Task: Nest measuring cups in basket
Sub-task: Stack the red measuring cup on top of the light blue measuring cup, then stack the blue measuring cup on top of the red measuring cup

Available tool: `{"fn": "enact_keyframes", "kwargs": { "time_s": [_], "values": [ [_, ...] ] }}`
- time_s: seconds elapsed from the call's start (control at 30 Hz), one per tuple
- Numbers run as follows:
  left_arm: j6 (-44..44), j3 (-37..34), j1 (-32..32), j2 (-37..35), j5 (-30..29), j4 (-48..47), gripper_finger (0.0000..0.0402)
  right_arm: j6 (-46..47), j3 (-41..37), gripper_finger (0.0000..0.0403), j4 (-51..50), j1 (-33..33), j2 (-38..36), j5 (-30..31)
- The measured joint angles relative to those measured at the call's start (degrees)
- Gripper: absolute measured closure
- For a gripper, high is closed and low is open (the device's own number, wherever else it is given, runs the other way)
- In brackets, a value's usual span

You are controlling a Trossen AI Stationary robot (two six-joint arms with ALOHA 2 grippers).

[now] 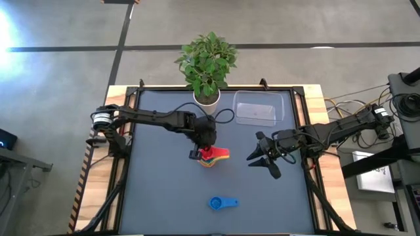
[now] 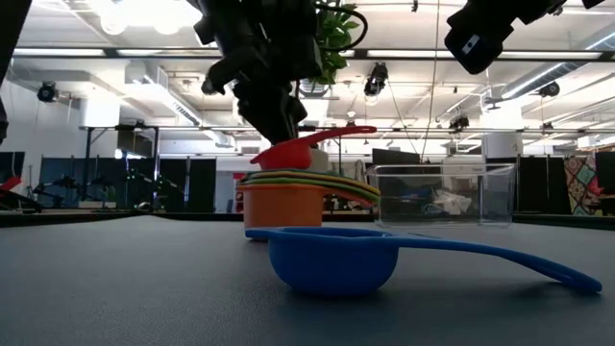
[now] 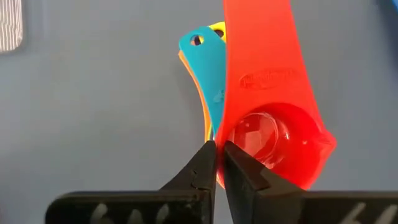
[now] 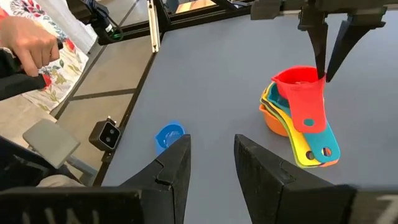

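Observation:
A stack of nested measuring cups [image 1: 215, 157] stands mid-table, orange at the bottom [image 2: 281, 207], with yellow and teal handles fanned out [image 4: 314, 149]. The red cup [image 4: 303, 93] sits tilted on top, its handle rising [image 2: 336, 133]. My left gripper [image 3: 217, 158] is over the stack, shut on the red cup. The blue cup [image 1: 222, 203] rests on its base near the near edge. The clear basket [image 1: 254, 110] stands by the far edge. My right gripper [image 1: 262, 167] hovers open to the right of the stack. My left gripper pinches the red cup's rim wall [image 3: 224, 132] beside the base of its handle, one finger inside the bowl and one outside. The fingers come from above, pointing down. The cup sits tilted in the stack, handle end raised.
A white plant pot [image 1: 207, 98] with a leafy plant stands at the far edge, left of the basket. Bare table lies between the stack and the blue cup [image 4: 168, 135]. A person's hand [image 4: 28, 43] shows beyond the table's edge.

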Motion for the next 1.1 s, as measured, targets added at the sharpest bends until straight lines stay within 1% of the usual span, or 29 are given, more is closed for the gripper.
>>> {"fn": "enact_keyframes", "kwargs": {
  "time_s": [0.13,0.2,0.33,0.5,0.57,0.67,0.73,0.87,0.93,1.03,1.1],
  "values": [
    [-2.3,0.0,0.7,0.0,1.0,-0.1,0.0371,-0.4,0.0,0.0291,-0.9,0.0,0.0,1.7],
    [-3.3,0.0,0.9,0.0,1.5,-0.1,0.0354,-0.4,0.0,0.0291,-1.4,0.0,0.0,2.8],
    [-4.5,0.0,0.9,0.0,1.9,-0.1,0.0316,-0.4,0.0,0.0291,-1.9,0.0,0.0,2.9],
    [-6.4,2.5,0.9,-0.2,2.4,-1.8,0.0278,-0.4,0.0,0.0291,-2.0,0.0,0.0,2.9],
    [-6.6,3.8,0.9,-0.4,4.4,-3.1,0.0269,-0.4,0.0,0.0291,-2.0,0.0,0.0,2.9],
    [-7.4,4.3,0.6,-1.8,7.5,-3.1,0.0266,-0.4,0.0,0.0291,-2.0,0.0,0.0,2.9],
    [-7.8,3.0,0.1,-3.5,8.1,0.2,0.0268,-0.5,0.0,0.0291,-2.2,0.0,0.0,2.9],
    [-9.2,-1.0,0.0,-5.5,6.9,7.4,0.0278,-2.0,-1.3,0.0291,-2.2,0.0,0.0,2.8],
    [-10.3,-3.2,0.1,-6.5,6.7,8.5,0.0283,-1.5,-2.5,0.0291,-2.2,0.0,0.0,2.8],
    [-12.2,-7.4,-0.2,-9.6,6.1,13.3,0.029,-0.1,-4.0,0.0291,-2.3,0.0,0.2,2.8],
    [-14.1,-11.1,-0.4,-12.3,2.4,18.7,0.0294,0.4,-4.5,0.0291,-2.1,0.0,0.9,2.8]
  ]
}}
